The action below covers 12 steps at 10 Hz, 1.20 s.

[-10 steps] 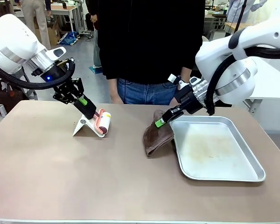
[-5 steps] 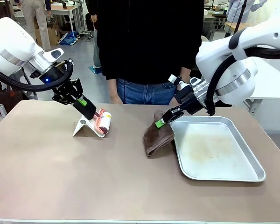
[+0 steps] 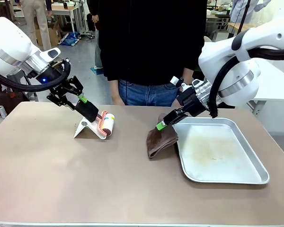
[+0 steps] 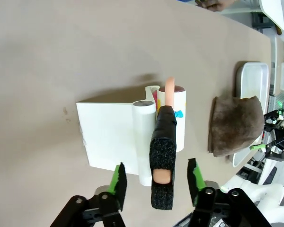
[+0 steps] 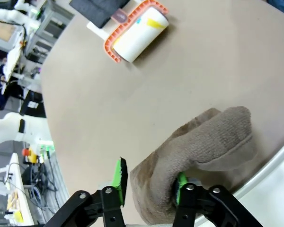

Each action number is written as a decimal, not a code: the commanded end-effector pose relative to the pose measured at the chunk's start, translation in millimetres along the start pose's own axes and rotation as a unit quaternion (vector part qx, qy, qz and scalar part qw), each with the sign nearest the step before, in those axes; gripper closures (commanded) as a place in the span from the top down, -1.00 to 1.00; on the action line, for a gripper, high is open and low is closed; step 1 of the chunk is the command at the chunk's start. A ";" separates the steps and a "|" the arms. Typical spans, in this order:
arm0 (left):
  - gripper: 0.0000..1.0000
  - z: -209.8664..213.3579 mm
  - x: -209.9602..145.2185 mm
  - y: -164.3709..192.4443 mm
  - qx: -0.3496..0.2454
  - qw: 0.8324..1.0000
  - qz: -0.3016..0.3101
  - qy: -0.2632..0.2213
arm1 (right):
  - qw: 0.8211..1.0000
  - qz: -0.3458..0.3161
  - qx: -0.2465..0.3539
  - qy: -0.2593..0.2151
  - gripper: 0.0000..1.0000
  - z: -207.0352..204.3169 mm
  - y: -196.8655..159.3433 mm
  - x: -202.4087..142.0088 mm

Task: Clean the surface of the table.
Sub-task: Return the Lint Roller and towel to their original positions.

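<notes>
The brownish table carries a lint roller lying in its white stand at the back left. The roller's black handle points up between the fingers of my left gripper, which is open with a gap on both sides. In the front view my left gripper hovers just above that handle. A folded brown cloth lies on the table against the metal tray. My right gripper is open, and a fold of the cloth sits loosely between its fingers.
A person in a dark top stands at the table's far edge, between the two arms. The tray takes up the right side of the table. The front left of the table is bare.
Both grippers were shut and have opened. The left one let go of the roller handle and barely moved. The right one released the cloth, which slumped lower.
</notes>
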<state>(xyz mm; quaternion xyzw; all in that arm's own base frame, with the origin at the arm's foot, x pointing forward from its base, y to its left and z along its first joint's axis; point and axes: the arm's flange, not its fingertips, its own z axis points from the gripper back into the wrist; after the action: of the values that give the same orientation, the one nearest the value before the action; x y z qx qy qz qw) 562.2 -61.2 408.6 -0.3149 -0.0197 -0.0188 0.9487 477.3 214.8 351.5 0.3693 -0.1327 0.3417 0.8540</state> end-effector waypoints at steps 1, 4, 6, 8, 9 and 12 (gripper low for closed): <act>1.00 11.3 -5.3 -2.0 -0.006 1.000 -0.016 -0.020 | 1.000 -0.013 -0.007 0.005 1.00 -1.6 -2.0 7.7; 1.00 24.0 -9.5 -5.7 -0.009 0.999 -0.020 -0.040 | 0.999 -0.010 -0.027 0.018 1.00 -7.8 -2.4 7.9; 1.00 33.4 -14.7 -8.2 -0.012 0.998 -0.027 -0.052 | 0.999 -0.004 -0.040 0.017 1.00 -7.5 -0.9 7.4; 1.00 41.4 -18.3 -11.0 -0.005 0.998 -0.032 -0.045 | 0.996 0.023 -0.079 0.029 1.00 -4.6 10.0 9.2; 1.00 45.0 -20.9 -13.0 -0.001 0.999 -0.038 -0.036 | 0.991 0.051 -0.112 0.054 1.00 -1.7 24.8 14.0; 1.00 52.0 -29.9 -16.9 0.007 0.998 -0.050 -0.027 | 0.950 0.129 -0.250 0.138 1.00 12.1 71.5 27.4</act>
<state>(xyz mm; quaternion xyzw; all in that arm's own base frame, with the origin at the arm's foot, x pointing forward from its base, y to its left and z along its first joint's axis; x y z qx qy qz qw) 539.3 -48.4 459.5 -0.3101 -0.0605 -0.0431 0.9478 458.1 250.3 396.9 0.1428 -0.1407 0.4611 0.8644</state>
